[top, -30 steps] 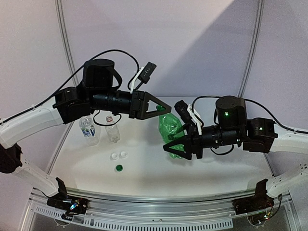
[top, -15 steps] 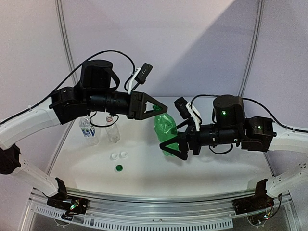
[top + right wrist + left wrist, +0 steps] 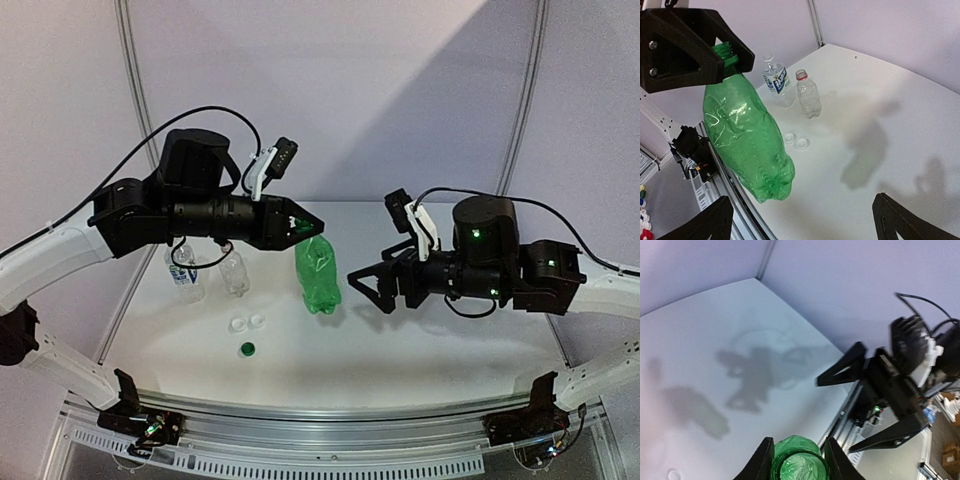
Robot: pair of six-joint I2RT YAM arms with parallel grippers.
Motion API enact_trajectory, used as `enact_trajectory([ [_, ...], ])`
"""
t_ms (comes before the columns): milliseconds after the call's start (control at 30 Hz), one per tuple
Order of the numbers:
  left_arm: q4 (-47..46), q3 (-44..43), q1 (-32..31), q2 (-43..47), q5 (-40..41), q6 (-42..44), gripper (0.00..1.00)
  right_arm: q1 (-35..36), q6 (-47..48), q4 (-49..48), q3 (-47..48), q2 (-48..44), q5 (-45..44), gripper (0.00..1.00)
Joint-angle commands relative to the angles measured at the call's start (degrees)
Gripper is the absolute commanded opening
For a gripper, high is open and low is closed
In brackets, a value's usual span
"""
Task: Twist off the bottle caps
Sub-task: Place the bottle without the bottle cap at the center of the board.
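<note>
My left gripper [image 3: 312, 232] is shut on the neck of the green bottle [image 3: 318, 280], which hangs tilted over the table's middle. In the left wrist view, the bottle's uncapped mouth [image 3: 799, 464] sits between my fingers. My right gripper [image 3: 368, 287] stands open just right of the bottle and does not touch it. The green body [image 3: 747, 135] fills the left of the right wrist view. Two white caps [image 3: 238, 324] [image 3: 258, 321] and a green cap [image 3: 246, 349] lie on the table at front left. Behind them stand the labelled bottle [image 3: 183, 270] and the clear unlabelled bottle [image 3: 235, 272].
The white table [image 3: 440, 340] ends in a metal rail [image 3: 330, 415] along the near edge. Grey walls and corner posts [image 3: 135, 90] close in the back and left. The two arms' grippers face each other closely over the table's middle.
My right gripper has opened, let go of the green bottle's lower body and drawn back to the right. My left gripper has carried the bottle leftward.
</note>
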State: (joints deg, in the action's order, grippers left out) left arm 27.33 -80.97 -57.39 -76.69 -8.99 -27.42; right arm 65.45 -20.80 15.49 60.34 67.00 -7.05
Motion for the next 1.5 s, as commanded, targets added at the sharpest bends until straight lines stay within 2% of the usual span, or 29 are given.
enact_trajectory([
  [0, 2.7, -0.9, 0.1, 0.2, 9.8, 0.9, 0.0, 0.1, -1.8, 2.9, -2.1, -3.4, -7.5, 0.99],
  [300, -3.8, 3.6, 0.2, -1.8, 22.4, 4.8, 0.0, 0.1, -3.8, 4.2, -6.2, -9.5, -16.7, 0.99],
  [567, -13.5, 8.3, 0.9, -5.9, 25.7, 12.0, 0.0, 0.1, -4.5, 5.5, -6.6, -11.0, -18.8, 0.99],
  [733, -18.4, 10.3, 3.9, -9.1, 24.2, 12.9, 0.0, 0.1, -5.1, 6.3, -6.7, -11.5, -19.9, 0.99],
  [1033, -19.8, 10.5, 8.3, -17.5, 24.1, 13.8, 0.0, 0.0, -6.1, 7.6, -7.7, -13.6, -21.7, 0.99],
  [1233, -30.1, 17.0, 9.6, -19.3, 21.3, 18.0, 0.0, 0.0, -6.5, 6.9, -9.1, -15.2, -22.7, 0.99],
  [1400, -34.0, 19.7, 11.1, -20.2, 20.8, 16.8, 0.0, 0.1, -6.0, 5.6, -9.7, -15.5, -23.1, 0.99],
  [1467, -37.4, 21.8, 11.6, -19.9, 19.1, 16.4, 0.03, 0.0, -5.6, 5.0, -9.9, -15.3, -22.9, 0.99],
])
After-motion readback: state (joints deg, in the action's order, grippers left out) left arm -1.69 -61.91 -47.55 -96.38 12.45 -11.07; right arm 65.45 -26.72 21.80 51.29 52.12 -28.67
